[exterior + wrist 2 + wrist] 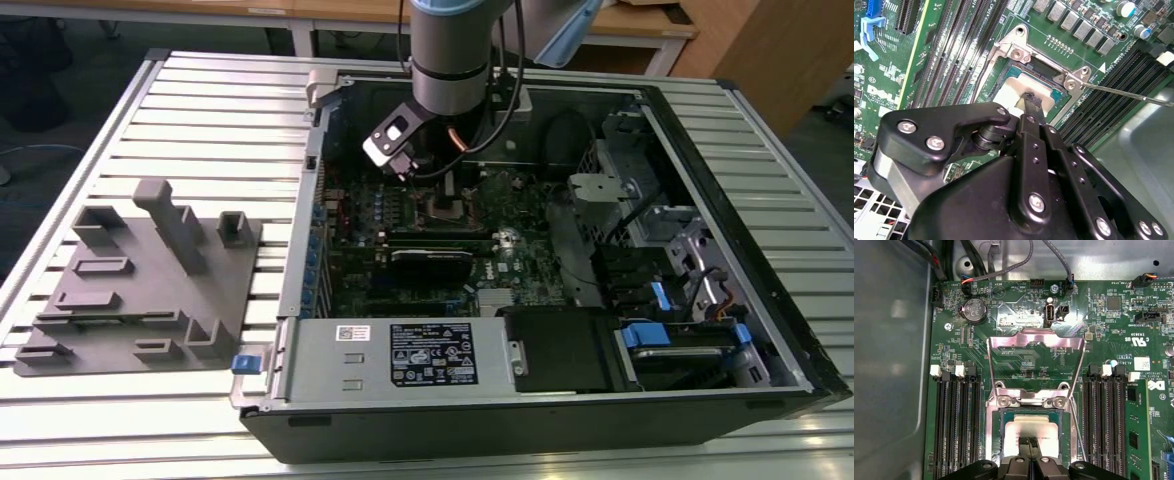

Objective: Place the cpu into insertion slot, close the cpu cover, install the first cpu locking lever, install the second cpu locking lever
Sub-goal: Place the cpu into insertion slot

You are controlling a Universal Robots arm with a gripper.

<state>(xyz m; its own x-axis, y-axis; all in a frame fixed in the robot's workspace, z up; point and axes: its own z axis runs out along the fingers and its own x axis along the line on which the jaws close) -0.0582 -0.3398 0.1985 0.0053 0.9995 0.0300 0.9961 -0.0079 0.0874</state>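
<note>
**A:** Gripper status?

**B:** The gripper is seen w/ its fingers drawn tight together and nothing pinched btwn them. The tips are set at the middle of the cpu top. This is judged a press or steadying touch, not a carry. Contact vs. a hair's gap can't be told.

**A:** Where's the cpu?

**B:** It is laid flat inside the insertion slot, mid-motherboard, btwn the two banks of memory slots. Its edges appear squared to the slot's.

**A:** And the cover?

**B:** The cpu cover is swung up and back toward the board edge w/ the cable connectors, so the slot is kept open for access. It is not yet closed.

**A:** Levers?

**B:** One locking lever is seen as a thin rod splayed out from the slot's corner over the memory slots. It is presumably released so the cover isn't pinned.

**A:** Exterior view?

**B:** The arm is reached straight down into the open PC case, near its far edge. A grey fixture block is parked by the table edge at the exterior view's left, clear of the work.
</note>
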